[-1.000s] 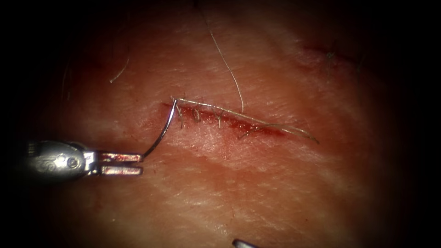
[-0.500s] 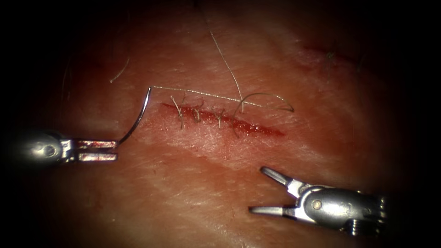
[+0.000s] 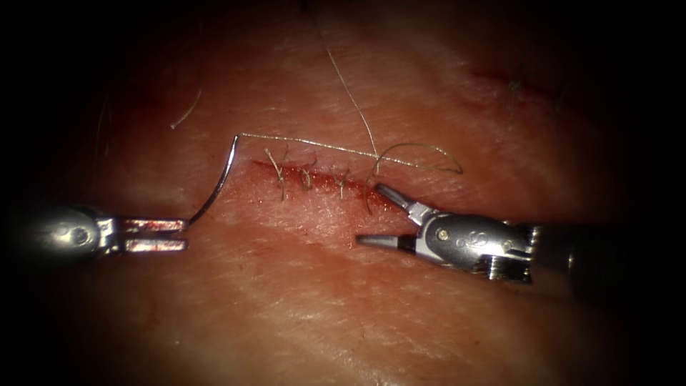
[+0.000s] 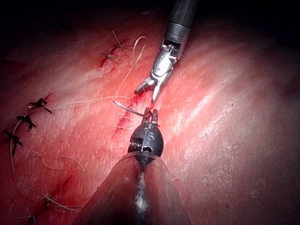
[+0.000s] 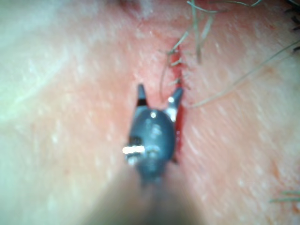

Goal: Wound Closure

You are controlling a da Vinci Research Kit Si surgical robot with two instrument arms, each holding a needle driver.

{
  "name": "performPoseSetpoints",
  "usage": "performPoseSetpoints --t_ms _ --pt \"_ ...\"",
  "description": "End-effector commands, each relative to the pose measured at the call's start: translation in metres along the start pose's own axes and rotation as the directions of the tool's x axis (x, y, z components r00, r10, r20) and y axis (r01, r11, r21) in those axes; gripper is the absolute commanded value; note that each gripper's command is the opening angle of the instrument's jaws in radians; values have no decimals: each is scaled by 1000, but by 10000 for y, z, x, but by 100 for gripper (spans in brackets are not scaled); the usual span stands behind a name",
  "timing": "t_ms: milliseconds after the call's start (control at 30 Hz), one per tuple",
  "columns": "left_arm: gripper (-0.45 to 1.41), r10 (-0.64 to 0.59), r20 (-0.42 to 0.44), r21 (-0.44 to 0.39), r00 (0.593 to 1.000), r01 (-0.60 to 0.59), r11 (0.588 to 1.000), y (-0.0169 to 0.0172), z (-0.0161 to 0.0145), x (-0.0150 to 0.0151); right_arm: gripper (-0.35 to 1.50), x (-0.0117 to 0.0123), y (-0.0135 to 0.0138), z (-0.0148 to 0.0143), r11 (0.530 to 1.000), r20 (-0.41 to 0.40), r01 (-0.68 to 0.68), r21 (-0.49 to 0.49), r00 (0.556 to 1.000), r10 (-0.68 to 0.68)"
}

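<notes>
Holding the needle (image 3: 218, 179) clear of tissue (image 3: 321, 300), left pincer (image 3: 184, 234) clamped its end away from the thread.
Right pincer (image 3: 371, 214), gaping empty at the cut's (image 3: 329, 182) four o'clock, risked snagging thread (image 3: 307, 145).

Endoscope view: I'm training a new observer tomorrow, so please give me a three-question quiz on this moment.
1. True or false: the needle is clear of the tissue.
2. Which part of the needle does the left tool hold? A) the end away from the thread B) mid-curve C) the thread end
3. How do the right tool's jaws stand, and what do they hold?

Key
1. True: it arcs free to the left of the cut, with the thread trailing from its upper end.
2. A.
3. Open, holding nothing, with the upper jaw at the cut's right end.
</notes>
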Motion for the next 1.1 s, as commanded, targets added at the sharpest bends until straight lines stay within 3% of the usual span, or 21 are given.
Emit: performPoseSetpoints --t_ms 33,100,133,367,733,933,1100 --pt "-45 -2 -2 -2 1000 2 1000 3 8 -5 83 -4 -1 15 1000 -6 1 7 1000 -1" --pt "-45 -2 -2 -2 1000 2 1000 3 8 -4 -27 -6 -1 17 999 -26 5 49 1000 -3" --pt "-45 -2 -3 -4 1000 2 1000 4 8 -4 -35 -7 -2 17 998 -22 6 55 1000 -5" --pt "-45 -1 -7 -5 1000 1 1000 3 11 -6 -35 -10 -9 -21 997 -5 16 70 1000 -16" --pt "-45 7 -9 -5 1000 -7 1000 -3 15 -18 -35 10 -74 -162 997 -13 32 63 999 -31" --pt "-45 8 -9 -5 1000 -8 1000 -3 15 -21 -35 33 -117 -221 997 -25 37 73 999 -36" --pt "-45 9 -9 -6 1000 -9 1000 -3 13 -22 -35 46 -134 -238 995 -34 39 91 999 -36"
